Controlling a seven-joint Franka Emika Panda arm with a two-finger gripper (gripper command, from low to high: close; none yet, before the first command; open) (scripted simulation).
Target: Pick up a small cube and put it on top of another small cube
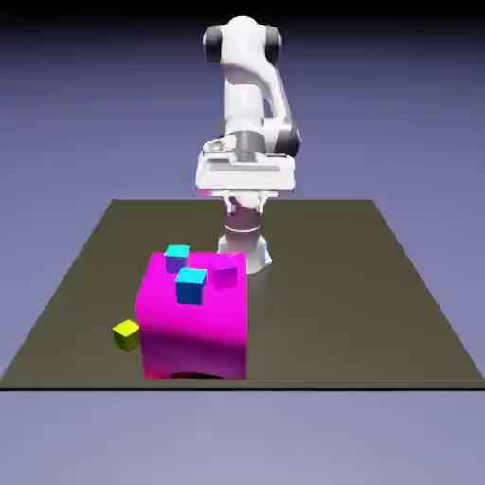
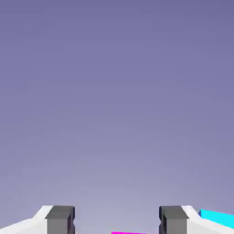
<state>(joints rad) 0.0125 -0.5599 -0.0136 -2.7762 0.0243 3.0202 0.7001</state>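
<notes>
exterior view: arm folded up high at the far side of the bench, hand below its own elbow but well above everything on the bench. the gripper itself is hard to make out from this side, tucked under the white hand block. the small cube sits alone on the bench surface, yellow-green, tiny, just beside the lower corner of the big magenta block on the exterior view's left. it looks slightly turned, one corner toward the camera, top face brighter than the sides. on top of the block: two cyan cubes and a small magenta cube, close together. nothing is stacked yet. judgement: opening step, approach not begun; the arm is nowhere near its target.

hand view: mostly blank violet backdrop. the gripper shows at the bottom edge, two grey tips well apart with empty space between, so the jaws are released and carry nothing. a sliver of magenta at the bottom middle and a cyan edge at the lower right; the small cube is not in this view.

next move, as i read it: tilt the hand down, travel toward the yellow-green cube, descend with jaws straddling it. the tall block right beside it could foul one finger, so line up the wrist with care.
</notes>
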